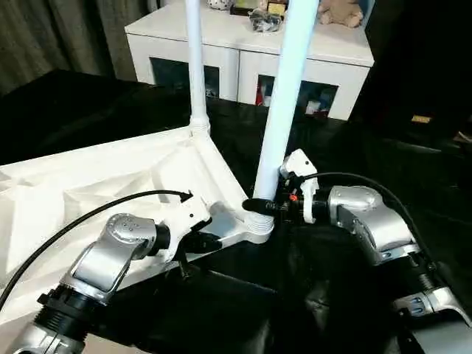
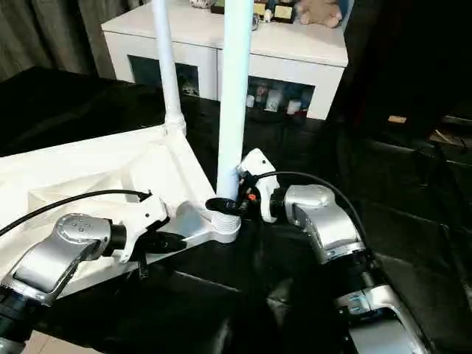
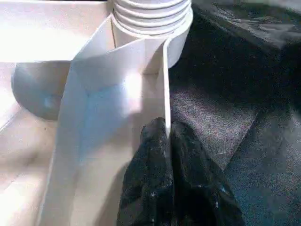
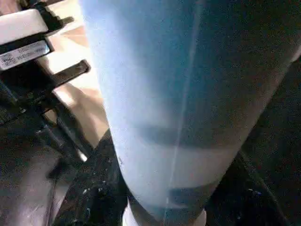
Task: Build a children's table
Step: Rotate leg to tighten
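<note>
The children's table lies upside down, its ribbed white top (image 1: 103, 181) resting on a black cloth. Two round white legs stand upright in corner sockets: a far leg (image 1: 195, 59) and a near leg (image 1: 284, 96). My left gripper (image 1: 214, 240) is shut on the top's raised rim (image 3: 165, 80) just beside the near leg's ringed socket (image 3: 150, 14). My right gripper (image 1: 258, 206) is shut on the near leg (image 4: 188, 94) low down, right above its socket, with a black finger (image 4: 91, 193) on each side of it.
A white cabinet (image 1: 243, 44) with dark glass doors stands behind the table, with a teddy bear (image 1: 341, 11) and small items on top. The black cloth (image 1: 243, 302) covers the surface in front of and to the right of the table. Grey curtains hang at the back left.
</note>
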Robot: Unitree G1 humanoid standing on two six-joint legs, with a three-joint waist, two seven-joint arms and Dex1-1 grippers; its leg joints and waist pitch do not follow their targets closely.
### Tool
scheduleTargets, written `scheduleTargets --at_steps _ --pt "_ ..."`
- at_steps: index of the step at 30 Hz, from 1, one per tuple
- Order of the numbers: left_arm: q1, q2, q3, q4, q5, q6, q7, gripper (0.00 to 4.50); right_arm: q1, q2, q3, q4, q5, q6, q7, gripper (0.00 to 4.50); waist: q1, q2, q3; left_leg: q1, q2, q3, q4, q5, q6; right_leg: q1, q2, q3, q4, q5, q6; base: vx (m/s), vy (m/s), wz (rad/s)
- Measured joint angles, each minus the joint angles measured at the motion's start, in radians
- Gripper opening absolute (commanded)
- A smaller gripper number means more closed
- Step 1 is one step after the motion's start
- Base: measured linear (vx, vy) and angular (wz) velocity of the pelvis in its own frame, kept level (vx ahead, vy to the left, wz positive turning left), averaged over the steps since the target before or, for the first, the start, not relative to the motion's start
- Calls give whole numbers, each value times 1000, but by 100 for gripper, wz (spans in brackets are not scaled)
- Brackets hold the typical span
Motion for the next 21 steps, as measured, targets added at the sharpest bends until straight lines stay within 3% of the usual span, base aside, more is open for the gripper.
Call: scheduleTargets --at_steps 4,13,16,21 --pt "-50 -139 30 111 39 26 184 0 -12 111 -104 80 -15 16 -303 183 0 -3 2 9 0 2 7 1 -1 6 -2 2 5 1 -1 -46 -1 -1" --pt "-115 -449 64 243 61 109 527 0 -52 296 -286 155 -27 22 -835 183 12 -1 -3 10 -3 3 6 1 0 5 -4 5 1 -3 7 -14 3 -1" --pt "-130 -502 63 278 74 109 589 0 -84 325 -323 204 -27 6 -945 183 12 -6 -7 9 -3 2 3 1 0 7 -4 4 -4 -3 9 0 0 0" --pt "-133 -509 50 280 88 109 605 0 -104 339 -333 230 -28 3 -994 183 11 -13 -10 8 -3 1 -1 1 0 9 -3 4 -12 -1 13 0 0 0"
